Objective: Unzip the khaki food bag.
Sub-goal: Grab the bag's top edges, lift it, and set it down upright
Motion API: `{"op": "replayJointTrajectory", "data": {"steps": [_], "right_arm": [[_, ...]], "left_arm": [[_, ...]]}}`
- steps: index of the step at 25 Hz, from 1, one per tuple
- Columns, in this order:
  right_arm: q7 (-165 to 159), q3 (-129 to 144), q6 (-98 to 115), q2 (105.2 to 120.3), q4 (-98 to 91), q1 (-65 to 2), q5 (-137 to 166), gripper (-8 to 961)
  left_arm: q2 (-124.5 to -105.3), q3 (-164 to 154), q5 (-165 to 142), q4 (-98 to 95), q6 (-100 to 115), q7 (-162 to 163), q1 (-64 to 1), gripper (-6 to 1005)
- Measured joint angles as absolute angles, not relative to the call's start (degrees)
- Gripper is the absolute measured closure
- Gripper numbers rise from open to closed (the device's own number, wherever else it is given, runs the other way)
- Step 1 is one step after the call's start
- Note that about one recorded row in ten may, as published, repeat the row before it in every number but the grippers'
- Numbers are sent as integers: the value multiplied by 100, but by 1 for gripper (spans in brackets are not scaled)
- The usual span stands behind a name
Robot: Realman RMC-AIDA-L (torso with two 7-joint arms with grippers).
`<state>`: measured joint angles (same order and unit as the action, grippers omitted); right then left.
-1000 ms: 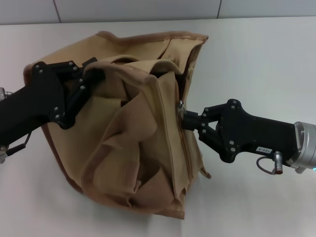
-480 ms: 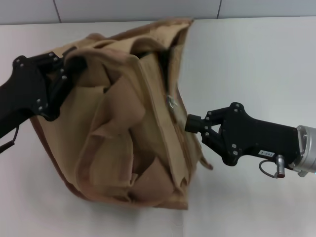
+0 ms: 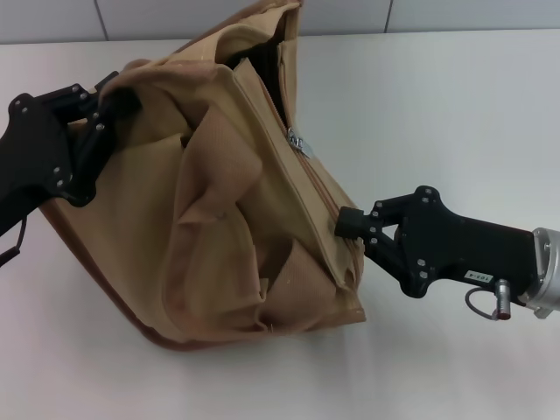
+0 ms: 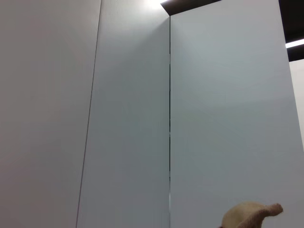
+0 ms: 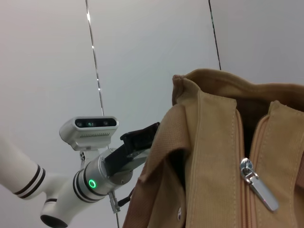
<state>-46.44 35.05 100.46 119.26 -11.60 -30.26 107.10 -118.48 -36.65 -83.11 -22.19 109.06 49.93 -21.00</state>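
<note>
The khaki food bag [image 3: 219,219] is lifted and tilted on the white table, crumpled, with its zipper side facing right. Its silver zipper pull [image 3: 300,143] hangs free; the zipper gapes dark above it and is closed below it. My left gripper [image 3: 118,98] is shut on the bag's upper left cloth. My right gripper [image 3: 345,223] has its fingers together, tips against the seam below the pull, well apart from the pull. In the right wrist view the zipper pull [image 5: 256,184] dangles untouched and the left gripper [image 5: 153,132] grips the bag's edge. A scrap of bag [image 4: 251,214] shows in the left wrist view.
The white table [image 3: 455,114] stretches to the right and behind the bag, ending at a grey wall [image 3: 201,17]. The robot's left wrist camera [image 5: 88,126] shows beyond the bag in the right wrist view.
The left gripper has hauled the bag up and leftward, tilting it further. The pull, right at the right gripper's tips a second ago, has moved away from them; the right gripper has dropped slightly.
</note>
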Motion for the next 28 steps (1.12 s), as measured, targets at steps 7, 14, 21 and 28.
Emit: {"op": "replayJointTrajectory", "data": {"steps": [7, 14, 21, 28], "right_arm": [[-4641, 3413, 10108, 11932, -1160, -2989, 10615, 946], [-4642, 3354, 10181, 11935, -1162, -2972, 10227, 942], [-4641, 3352, 10153, 11936, -1194, -3012, 10149, 877], [-5768, 3392, 10476, 11932, -2345, -2882, 10113, 690]], "left_arm": [[-11847, -3664, -8311, -2203, 10921, 4993, -2100, 936], [-11840, -3683, -8311, -2178, 10926, 4992, -2100, 936], [-11838, -3707, -8311, -2176, 10926, 4992, -2101, 936], [-11836, -3709, -8311, -2170, 10918, 4992, -2101, 935]]}}
